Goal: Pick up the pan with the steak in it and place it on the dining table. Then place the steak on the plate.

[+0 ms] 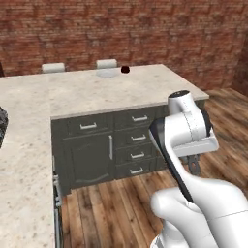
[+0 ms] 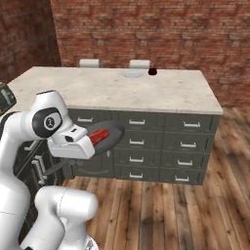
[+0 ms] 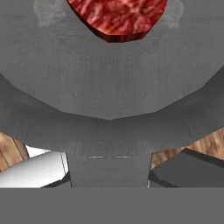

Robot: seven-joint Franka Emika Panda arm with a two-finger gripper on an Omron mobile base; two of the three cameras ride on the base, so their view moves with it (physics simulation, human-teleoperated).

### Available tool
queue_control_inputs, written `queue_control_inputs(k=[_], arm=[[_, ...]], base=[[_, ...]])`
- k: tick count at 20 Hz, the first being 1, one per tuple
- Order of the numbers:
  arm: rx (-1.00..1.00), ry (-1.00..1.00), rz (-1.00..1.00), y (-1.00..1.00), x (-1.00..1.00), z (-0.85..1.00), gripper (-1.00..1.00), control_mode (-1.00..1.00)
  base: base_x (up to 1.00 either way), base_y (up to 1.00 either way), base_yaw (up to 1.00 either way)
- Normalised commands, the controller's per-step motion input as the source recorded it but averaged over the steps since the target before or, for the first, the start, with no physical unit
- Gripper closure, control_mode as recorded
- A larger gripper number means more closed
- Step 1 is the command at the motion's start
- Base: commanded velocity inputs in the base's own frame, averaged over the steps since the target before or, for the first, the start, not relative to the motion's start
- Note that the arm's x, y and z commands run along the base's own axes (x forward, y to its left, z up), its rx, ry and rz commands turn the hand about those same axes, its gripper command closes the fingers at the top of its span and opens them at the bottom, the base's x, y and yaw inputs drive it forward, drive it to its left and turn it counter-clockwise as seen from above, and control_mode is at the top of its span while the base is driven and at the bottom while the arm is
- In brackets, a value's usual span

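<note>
The gripper (image 2: 93, 146) is closed on the handle of the pan (image 2: 108, 136), holding it in the air in front of the dining table (image 2: 146, 95), level with its drawers; the steak (image 2: 99, 136) lies inside the pan, near its middle; the plate (image 2: 132, 74) sits at the far edge of the table top, with 1 dark red ball (image 2: 152, 72) just beside it.

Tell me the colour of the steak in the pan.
The steak is mottled red with pale flecks and a dark edge, clearest in the hand view.
</note>
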Motion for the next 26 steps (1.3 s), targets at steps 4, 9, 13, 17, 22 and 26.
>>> queue_control_inputs(k=[4,9,13,17,22,26], arm=[[0.00,0.00,0.00,0.00,0.00,0.00,1.00,1.00],[0.00,0.00,0.00,0.00,0.00,0.00,1.00,1.00],[0.00,0.00,0.00,0.00,0.00,0.00,1.00,1.00],[0.00,0.00,0.00,0.00,0.00,0.00,1.00,1.00],[0.00,0.00,0.00,0.00,0.00,0.00,1.00,1.00],[0.00,0.00,0.00,0.00,0.00,0.00,1.00,1.00]], base=[[0.00,-0.12,0.00],[0.00,-0.86,0.00],[0.00,-1.00,0.00],[0.00,-1.00,0.00],[0.06,-1.00,0.00],[0.10,-1.00,0.00]])
